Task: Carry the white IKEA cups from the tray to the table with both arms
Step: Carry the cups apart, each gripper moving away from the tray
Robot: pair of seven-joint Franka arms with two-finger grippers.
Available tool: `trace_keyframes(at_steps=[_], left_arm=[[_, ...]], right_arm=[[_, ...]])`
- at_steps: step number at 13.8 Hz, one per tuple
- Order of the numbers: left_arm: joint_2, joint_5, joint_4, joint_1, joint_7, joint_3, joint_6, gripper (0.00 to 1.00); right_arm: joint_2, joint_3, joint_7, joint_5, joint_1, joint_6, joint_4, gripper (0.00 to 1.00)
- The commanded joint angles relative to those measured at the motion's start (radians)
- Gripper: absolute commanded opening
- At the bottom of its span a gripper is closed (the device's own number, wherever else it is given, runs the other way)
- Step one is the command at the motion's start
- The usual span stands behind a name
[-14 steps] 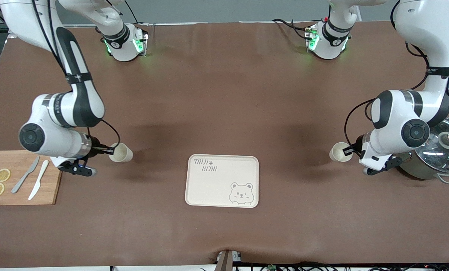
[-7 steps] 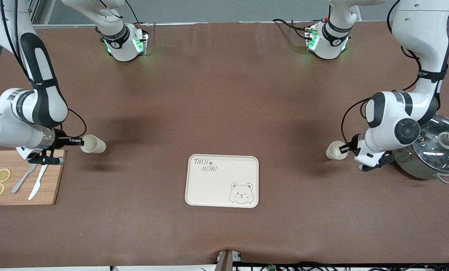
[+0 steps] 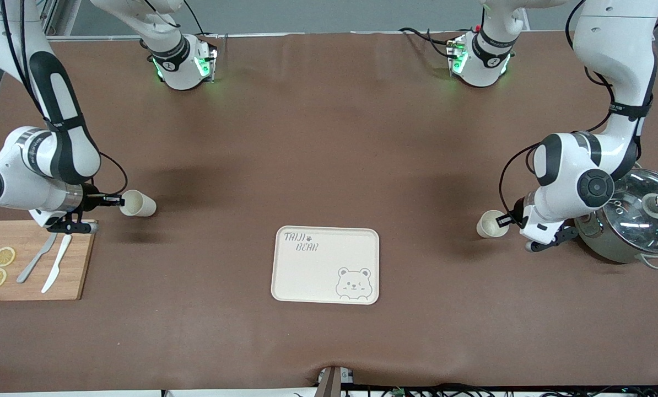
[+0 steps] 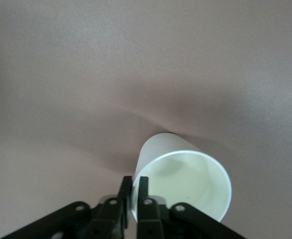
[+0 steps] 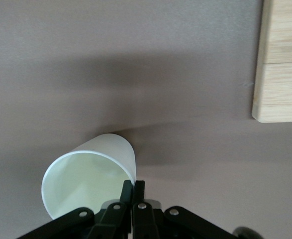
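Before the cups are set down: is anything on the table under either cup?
Nothing visible. Each claw, left and right, pinches its cup's rim, left cup, right cup, over bare table.

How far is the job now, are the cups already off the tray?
Done: the tray holds nothing; both cups are off it. In hand: the right gripper pinches the rim of one cup over the table near the cutting board. The left gripper has its fingers around the rim of the other cup beside the pot. Left: letting go of both cups and withdrawing.
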Motion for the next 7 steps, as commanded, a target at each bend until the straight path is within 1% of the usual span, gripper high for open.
trace_keyframes(at_steps=[1, 2, 4, 5, 6, 7], left_arm=[[-0.028, -0.024, 0.006, 0.004, 0.019, -0.009, 0.002, 1.0], [-0.033, -0.023, 0.021, 0.003, 0.017, -0.009, -0.009, 1.0], [-0.078, -0.003, 0.033, 0.0, 0.022, -0.015, -0.061, 1.0], [-0.104, 0.009, 0.05, 0.009, 0.049, -0.015, -0.096, 1.0], [-0.111, 0.01, 0.088, 0.018, 0.095, -0.008, -0.136, 1.0], [-0.109, 0.01, 0.154, 0.035, 0.138, -0.008, -0.199, 1.0]], right_arm=[[-0.02, 0.02, -0.02, -0.007, -0.035, 0.002, -0.017, 0.67], [-0.02, 0.02, -0.014, -0.005, -0.035, -0.005, -0.005, 1.0], [-0.021, 0.023, -0.018, -0.005, -0.028, -0.021, 0.015, 1.0], [-0.021, 0.026, -0.018, -0.005, -0.025, -0.069, 0.05, 1.0], [-0.021, 0.028, -0.021, -0.005, -0.012, -0.155, 0.113, 1.0], [-0.021, 0.026, -0.02, -0.008, 0.014, -0.245, 0.188, 1.0]])
